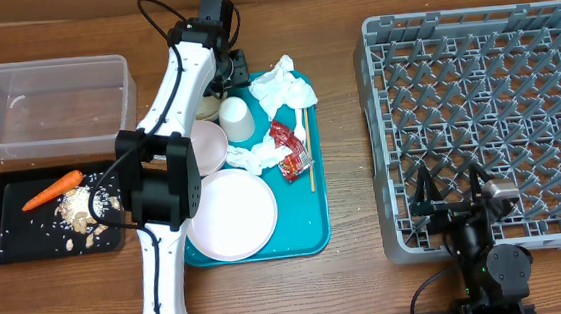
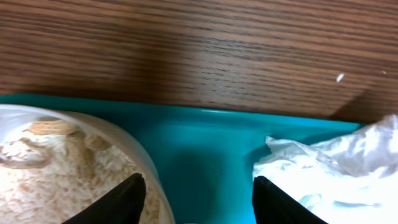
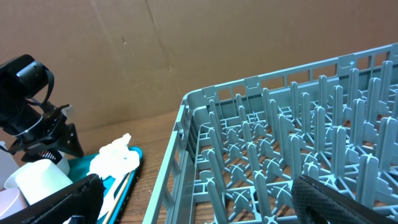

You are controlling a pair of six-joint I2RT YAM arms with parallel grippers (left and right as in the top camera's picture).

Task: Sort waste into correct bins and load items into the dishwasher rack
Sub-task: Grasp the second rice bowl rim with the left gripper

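My left gripper (image 1: 226,81) is open at the back of the teal tray (image 1: 305,215). In the left wrist view its fingers (image 2: 199,199) straddle the rim of a white bowl of rice (image 2: 143,155), with a crumpled napkin (image 2: 336,168) by the right finger. The tray also holds a white plate (image 1: 233,216), pink bowl (image 1: 209,143), white cup (image 1: 239,120), napkins (image 1: 280,85), red wrapper (image 1: 288,146) and a chopstick (image 1: 311,160). My right gripper (image 1: 452,192) is open and empty over the front left corner of the grey dishwasher rack (image 1: 486,91), which fills the right wrist view (image 3: 280,137).
A black tray (image 1: 16,238) with a carrot (image 1: 52,190) and food scraps lies at the left. A clear plastic bin (image 1: 45,100) stands behind it. Bare wood lies between the teal tray and the rack.
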